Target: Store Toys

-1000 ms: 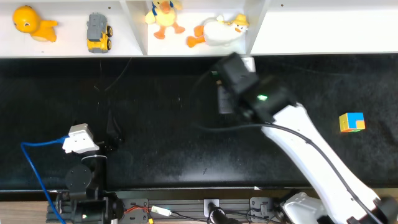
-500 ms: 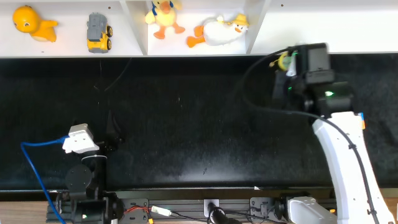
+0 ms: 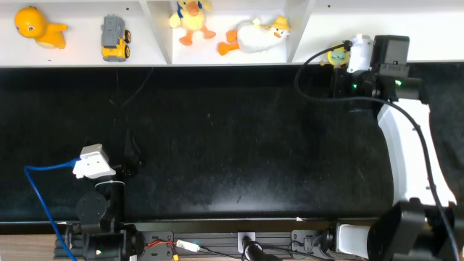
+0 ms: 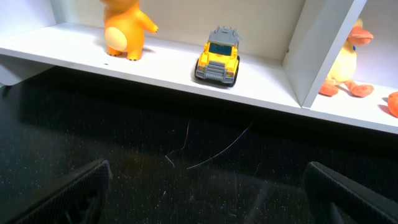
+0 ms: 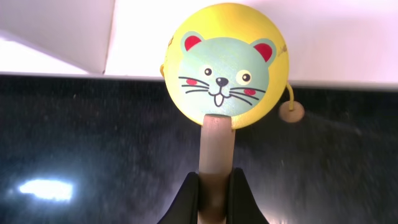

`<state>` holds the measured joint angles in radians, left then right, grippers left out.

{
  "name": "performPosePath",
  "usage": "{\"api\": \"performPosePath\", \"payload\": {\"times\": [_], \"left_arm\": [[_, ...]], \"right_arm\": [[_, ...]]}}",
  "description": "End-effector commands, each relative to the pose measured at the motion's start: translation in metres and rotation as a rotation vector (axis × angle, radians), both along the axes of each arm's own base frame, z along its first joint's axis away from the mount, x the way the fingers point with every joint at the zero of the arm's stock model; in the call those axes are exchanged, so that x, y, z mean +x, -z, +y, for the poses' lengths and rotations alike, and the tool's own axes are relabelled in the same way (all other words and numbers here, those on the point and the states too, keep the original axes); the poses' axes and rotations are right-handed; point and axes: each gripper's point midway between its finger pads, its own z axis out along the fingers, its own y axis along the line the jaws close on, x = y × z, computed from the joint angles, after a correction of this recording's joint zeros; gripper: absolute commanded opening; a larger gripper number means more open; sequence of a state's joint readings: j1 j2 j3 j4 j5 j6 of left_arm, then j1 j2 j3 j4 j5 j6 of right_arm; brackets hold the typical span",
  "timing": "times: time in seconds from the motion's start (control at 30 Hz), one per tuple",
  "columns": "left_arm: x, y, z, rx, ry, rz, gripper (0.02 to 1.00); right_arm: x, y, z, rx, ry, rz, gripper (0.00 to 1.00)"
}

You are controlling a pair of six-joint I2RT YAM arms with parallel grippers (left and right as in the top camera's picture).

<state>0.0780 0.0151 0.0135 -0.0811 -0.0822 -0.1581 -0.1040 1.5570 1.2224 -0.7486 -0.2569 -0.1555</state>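
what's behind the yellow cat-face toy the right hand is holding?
Visible around the yellow round cat-face toy in the right hand: white shelf and black tabletop. The shelf stretch directly behind it is covered.

Yellow cat-face toy; wooden handle clamped between fingers; white shelf behind

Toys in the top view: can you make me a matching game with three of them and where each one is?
Things:
1. toy truck
2. white plush duck
3. round yellow face toy

Places:
A. held by its stick in the right gripper
B. left compartment of the shelf, beside the orange duck
C. middle compartment, beside the yellow plush duck

Pairs: 1-B, 2-C, 3-A.
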Motion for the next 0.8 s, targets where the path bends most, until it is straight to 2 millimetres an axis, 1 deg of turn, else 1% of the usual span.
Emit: {"api": "performPosePath", "payload": {"times": [0.03, 0.2, 0.53, 0.8], "left_arm": [[0.000, -0.001, -0.004, -0.004, 0.020, -0.009, 0.996], [0.000, -0.001, -0.004, -0.004, 0.020, -0.009, 0.998], [0.000, -0.001, -0.004, -0.004, 0.020, -0.009, 0.998], [0.000, -0.001, -0.004, -0.004, 0.020, -0.009, 0.996]], "right_arm": [[0.012, -0.005, 0.005, 0.001, -0.058, -0.064, 0.047], [0.028, -0.008, 0.003, -0.018, -0.072, -0.127, 0.047], [0.062, 0.004, -0.001, -0.038, -0.073, -0.208, 0.045], [0.081, 0.006, -0.002, -0.054, -0.095, -0.271, 0.045]]}}
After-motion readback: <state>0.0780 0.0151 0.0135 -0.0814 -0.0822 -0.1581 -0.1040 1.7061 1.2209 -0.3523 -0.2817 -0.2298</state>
